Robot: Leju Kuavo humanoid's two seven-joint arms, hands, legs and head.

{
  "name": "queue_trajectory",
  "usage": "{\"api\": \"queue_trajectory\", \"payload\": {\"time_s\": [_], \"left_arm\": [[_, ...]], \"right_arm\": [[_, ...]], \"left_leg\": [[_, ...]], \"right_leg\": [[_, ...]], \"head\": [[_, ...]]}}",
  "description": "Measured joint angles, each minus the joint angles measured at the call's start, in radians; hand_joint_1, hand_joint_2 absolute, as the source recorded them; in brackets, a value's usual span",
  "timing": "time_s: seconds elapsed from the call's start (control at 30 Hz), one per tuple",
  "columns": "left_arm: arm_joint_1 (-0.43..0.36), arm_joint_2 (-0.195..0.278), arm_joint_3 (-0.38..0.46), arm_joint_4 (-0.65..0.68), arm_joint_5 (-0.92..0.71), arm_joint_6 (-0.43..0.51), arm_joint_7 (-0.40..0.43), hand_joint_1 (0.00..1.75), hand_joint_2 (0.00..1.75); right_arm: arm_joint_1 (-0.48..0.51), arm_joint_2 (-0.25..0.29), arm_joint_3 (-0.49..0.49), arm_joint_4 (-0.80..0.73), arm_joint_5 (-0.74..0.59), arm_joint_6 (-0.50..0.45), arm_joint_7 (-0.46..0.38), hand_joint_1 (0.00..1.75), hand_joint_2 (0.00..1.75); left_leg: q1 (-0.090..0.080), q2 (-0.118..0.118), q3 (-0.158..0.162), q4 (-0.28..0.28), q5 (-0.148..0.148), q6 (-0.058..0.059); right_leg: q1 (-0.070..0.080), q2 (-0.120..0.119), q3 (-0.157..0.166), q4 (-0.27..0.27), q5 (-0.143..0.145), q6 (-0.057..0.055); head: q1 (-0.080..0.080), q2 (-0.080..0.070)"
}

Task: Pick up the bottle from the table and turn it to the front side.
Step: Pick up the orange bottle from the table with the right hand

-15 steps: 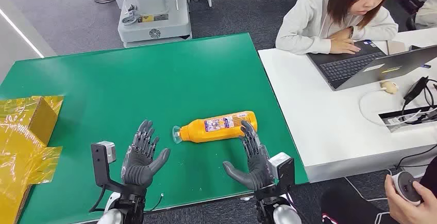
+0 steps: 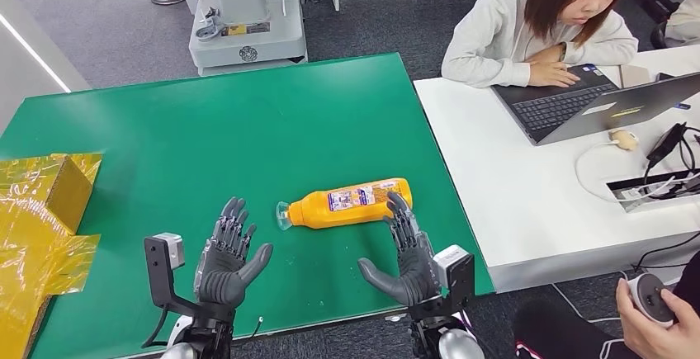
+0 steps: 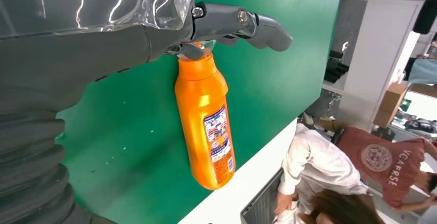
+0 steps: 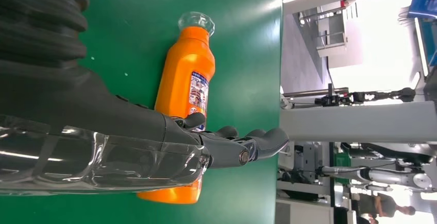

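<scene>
The bottle (image 2: 345,202) lay on its side on the green table (image 2: 248,120), long axis running across between the hands, cap toward the left hand (image 2: 225,253), base by the right hand (image 2: 406,252). The right fingertips hovered well above its base; the left sat well short. Both hands were spread, holding nothing. A person (image 2: 545,21) sat at the white desk (image 2: 528,202) beyond the right hand.

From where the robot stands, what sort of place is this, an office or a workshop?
Probably a robotics lab or test space set up like an office. A person works at a laptop on a white desk, another machine's grey base stands on the carpet, and an orange bottle lies on a green table.
</scene>
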Motion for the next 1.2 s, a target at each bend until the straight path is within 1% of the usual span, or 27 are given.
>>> {"api": "queue_trajectory", "payload": {"time_s": [0.53,0.83,0.97,1.03,1.07,1.2], "left_arm": [[0.007,0.001,-0.003,-0.017,0.001,0.004,0.002,0.0,1.75],[-0.003,0.012,-0.003,-0.014,0.016,0.002,-0.01,0.0,1.75],[-0.009,0.017,-0.003,-0.007,0.023,0.0,-0.022,0.0,1.75],[-0.015,0.018,-0.003,-0.004,0.024,-0.003,-0.024,0.0,1.75],[-0.02,0.017,-0.003,-0.001,0.022,-0.005,-0.025,0.0,1.75],[-0.038,0.012,-0.005,0.014,0.01,-0.015,-0.027,0.0,1.75]], "right_arm": [[0.013,0.0,0.0,-0.023,0.015,-0.001,0.007,0.0,1.75],[0.003,0.0,0.0,-0.001,0.015,0.016,-0.003,0.0,1.75],[-0.02,0.0,0.001,0.012,0.024,0.02,-0.011,0.0,1.75],[-0.043,-0.002,0.001,0.02,0.069,0.009,-0.012,0.0,1.75],[-0.059,-0.005,0.002,0.024,0.112,0.0,-0.006,0.0,1.75],[-0.16,-0.038,0.006,0.059,0.346,-0.025,0.061,0.0,1.75]], "left_leg": [[0.0,0.0,0.0,0.0,0.0,0.0],[0.0,0.0,0.0,0.0,0.0,0.0],[0.0,0.0,0.0,0.0,0.0,0.0],[0.0,0.0,0.0,0.0,0.0,0.0],[0.0,0.0,0.0,0.0,0.0,0.0],[0.0,0.001,0.0,0.0,0.001,0.0]], "right_leg": [[0.0,0.0,0.0,0.0,0.0,0.0],[0.0,0.0,0.0,0.0,0.0,0.0],[0.0,0.0,0.0,0.0,0.0,0.0],[0.0,0.0,0.0,0.0,0.0,0.0],[0.0,0.0,0.0,0.0,0.0,0.0],[0.0,0.001,0.0,0.0,0.001,0.0]], "head": [[0.0,0.0],[0.0,0.0],[0.0,0.0],[0.0,0.0],[0.0,0.0],[0.0,0.0]]}}
